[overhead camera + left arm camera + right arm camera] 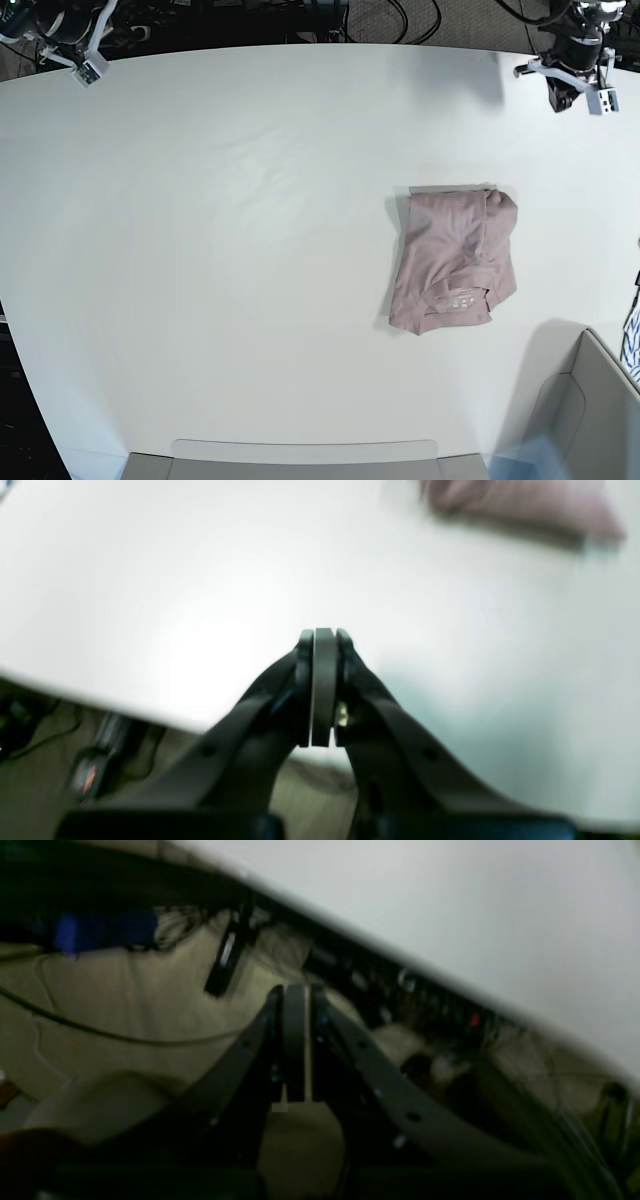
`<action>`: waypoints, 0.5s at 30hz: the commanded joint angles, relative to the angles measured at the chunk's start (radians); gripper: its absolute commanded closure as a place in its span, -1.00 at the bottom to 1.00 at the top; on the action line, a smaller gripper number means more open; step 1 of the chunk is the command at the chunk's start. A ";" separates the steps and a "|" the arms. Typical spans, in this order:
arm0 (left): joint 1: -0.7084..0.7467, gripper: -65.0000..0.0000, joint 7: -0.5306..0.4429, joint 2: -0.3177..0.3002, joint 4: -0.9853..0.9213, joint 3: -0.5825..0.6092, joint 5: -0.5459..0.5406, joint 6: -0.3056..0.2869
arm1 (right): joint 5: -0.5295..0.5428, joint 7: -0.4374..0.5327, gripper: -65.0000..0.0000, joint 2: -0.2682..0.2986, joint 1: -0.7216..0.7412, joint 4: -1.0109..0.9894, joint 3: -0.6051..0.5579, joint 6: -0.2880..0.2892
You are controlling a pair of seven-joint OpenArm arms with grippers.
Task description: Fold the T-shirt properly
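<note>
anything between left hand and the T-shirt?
Nothing. In the base view only bare white table separates the shut left hand at the far edge from the folded T-shirt; the left wrist view agrees.

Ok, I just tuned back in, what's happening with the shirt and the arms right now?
Nothing is being handled. The pink T-shirt lies folded into a compact, slightly rumpled rectangle on the white table, on the left arm's side. Both arms sit at the table's far corners, away from it. The left gripper and the right gripper are both shut and empty.
</note>
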 commanded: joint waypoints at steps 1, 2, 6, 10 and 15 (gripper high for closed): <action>0.045 1.00 -0.023 -0.011 0.018 -0.013 -0.002 0.004 | 0.013 0.006 0.96 0.013 -0.046 0.013 0.018 -0.001; 0.079 1.00 -0.023 -0.010 0.018 -0.012 -0.002 0.004 | 0.013 0.006 0.96 0.013 -0.073 0.013 0.023 -0.001; 0.188 1.00 -0.005 0.014 0.015 -0.001 0.004 0.004 | -0.042 0.014 0.96 0.015 -0.178 0.013 0.014 -0.001; 0.223 1.00 0.083 0.072 -0.013 0.011 0.088 0.004 | -0.248 0.103 0.96 0.044 -0.221 0.010 -0.132 -0.001; 0.177 1.00 0.083 0.096 -0.249 0.143 0.272 0.004 | -0.501 0.143 0.96 0.076 -0.185 -0.021 -0.448 -0.007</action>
